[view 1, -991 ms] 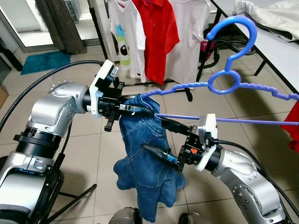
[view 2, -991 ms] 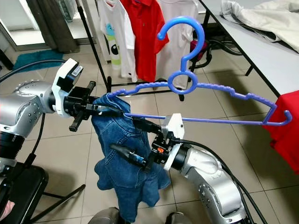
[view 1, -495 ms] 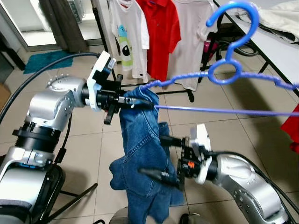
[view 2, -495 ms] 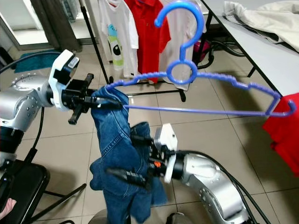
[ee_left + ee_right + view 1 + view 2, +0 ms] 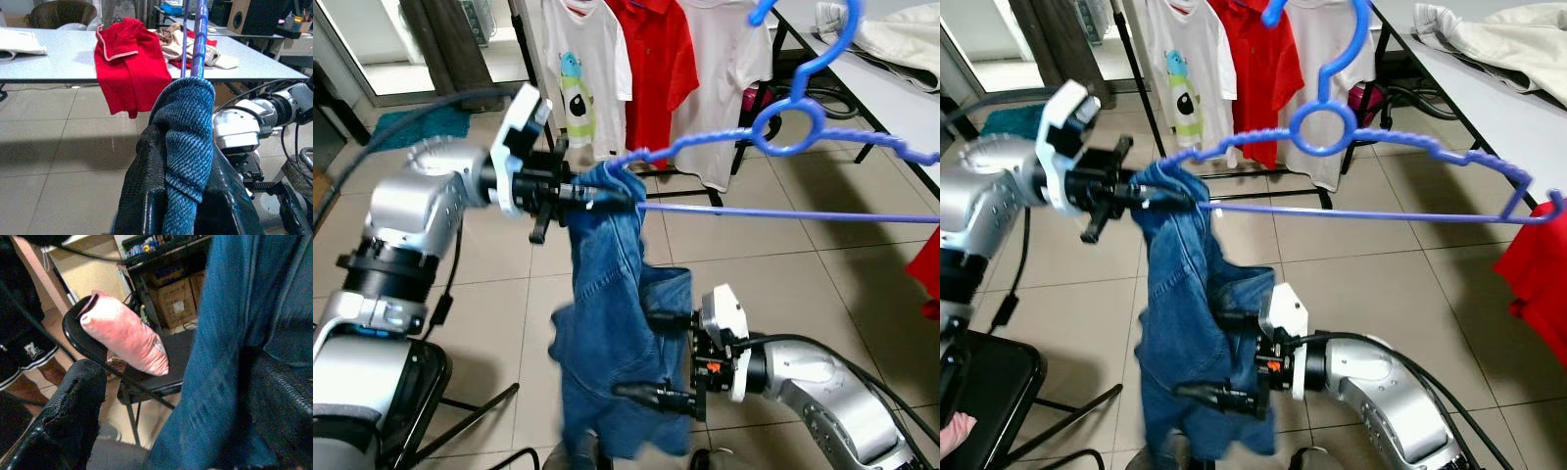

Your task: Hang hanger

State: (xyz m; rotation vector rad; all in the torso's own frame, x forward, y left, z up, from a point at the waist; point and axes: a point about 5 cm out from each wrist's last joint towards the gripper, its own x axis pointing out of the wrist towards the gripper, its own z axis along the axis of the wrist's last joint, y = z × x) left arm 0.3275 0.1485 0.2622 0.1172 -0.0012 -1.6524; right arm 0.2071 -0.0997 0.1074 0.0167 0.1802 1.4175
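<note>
A blue plastic hanger is held up level in the air, hook upward, with blue denim shorts draped over its left end and hanging down. My left gripper is shut on the denim fold and the hanger's tip together; the left wrist view shows the denim pinched between the black fingers. Lower down, my right gripper is open at the hanging denim. Its two fingers are spread wide, with the cloth between them.
A clothes rack behind holds a white printed tee, a red polo and a white shirt. A table with clothes runs along the right, a red garment hanging off it. A black folding chair stands at lower left.
My right gripper has slid down the denim and now sits low near its hem. The left arm has lifted the hanger slightly, and the shorts hang longer and straighter.
</note>
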